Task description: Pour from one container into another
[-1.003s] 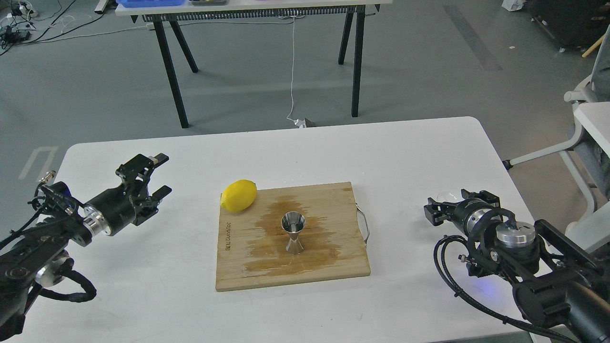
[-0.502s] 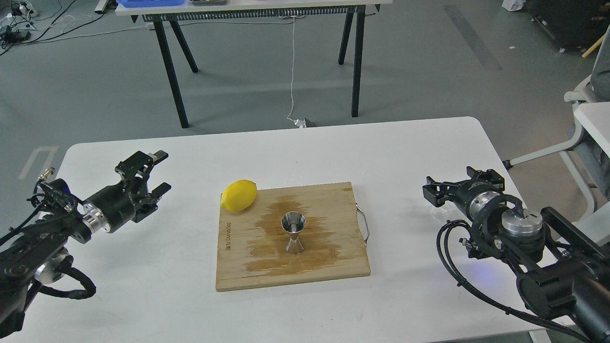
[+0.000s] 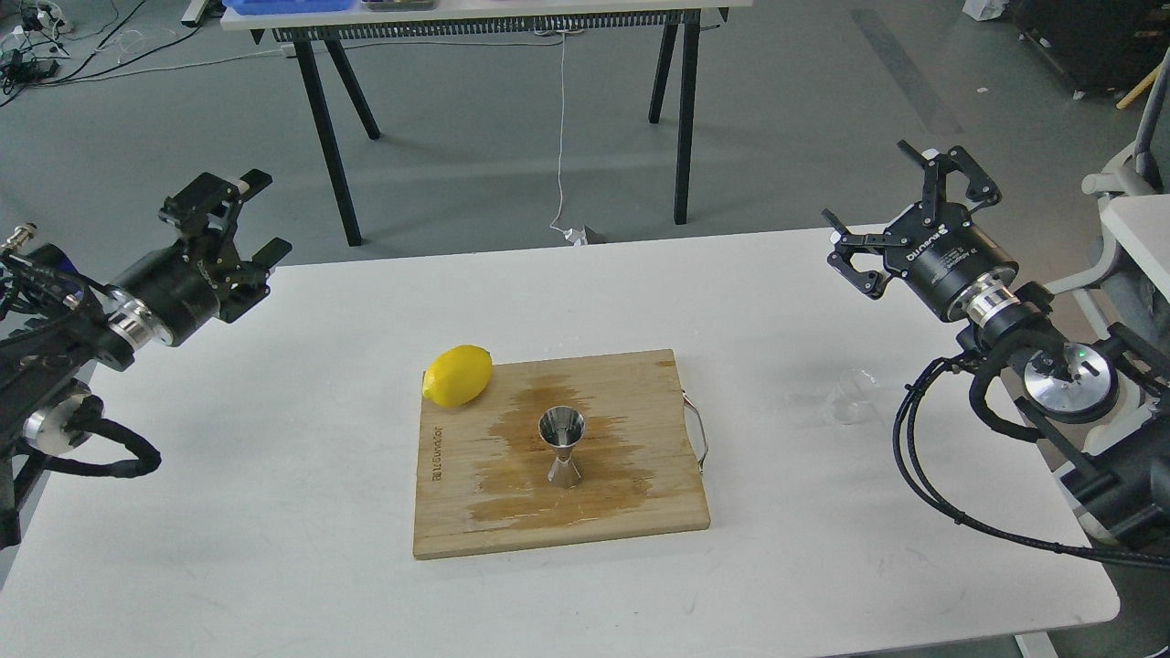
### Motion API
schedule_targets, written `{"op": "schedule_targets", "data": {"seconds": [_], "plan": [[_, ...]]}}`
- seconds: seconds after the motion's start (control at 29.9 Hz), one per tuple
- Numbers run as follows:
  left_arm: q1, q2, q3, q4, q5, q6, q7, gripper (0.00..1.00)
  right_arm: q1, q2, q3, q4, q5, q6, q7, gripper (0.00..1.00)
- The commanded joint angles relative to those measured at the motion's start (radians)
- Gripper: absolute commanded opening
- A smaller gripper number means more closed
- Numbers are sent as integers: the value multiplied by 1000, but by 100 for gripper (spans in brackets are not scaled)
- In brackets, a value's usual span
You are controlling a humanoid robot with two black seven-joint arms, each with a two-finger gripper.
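Note:
The steel jigger (image 3: 562, 447) stands upright on the wet middle of the wooden cutting board (image 3: 475, 512). A small clear glass cup (image 3: 853, 396) sits on the white table right of the board, alone and faint against the tabletop. My right gripper (image 3: 891, 199) is raised high above the table's far right edge, open and empty, well up and back from the cup. Over at the table's far left corner, my left gripper (image 3: 245, 212) is lifted too, its fingers open with nothing between them.
A yellow lemon (image 3: 458, 375) rests at the board's top left corner. The board has a metal handle (image 3: 697, 437) on its right side. A black-legged table (image 3: 503, 27) stands on the floor behind. A white chair (image 3: 1120, 228) is at the far right.
Both arms have risen and pulled back away from the table surface. The right gripper let go of the glass cup, which now stands uncovered on the table.

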Motion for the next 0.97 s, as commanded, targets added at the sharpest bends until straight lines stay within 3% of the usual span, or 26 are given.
{"op": "schedule_targets", "data": {"seconds": [0.0,0.23,0.94], "plan": [[-17,35,-5,-20,-48,0,0,99,77,-3,-48,-101,-1,56,2,99],[-12,98,-2,-123,-48,0,0,99,81,-6,-65,-112,-46,56,5,99],[31,51,3,-123,-40,0,0,99,110,-80,-52,-105,-69,56,6,99]]}}
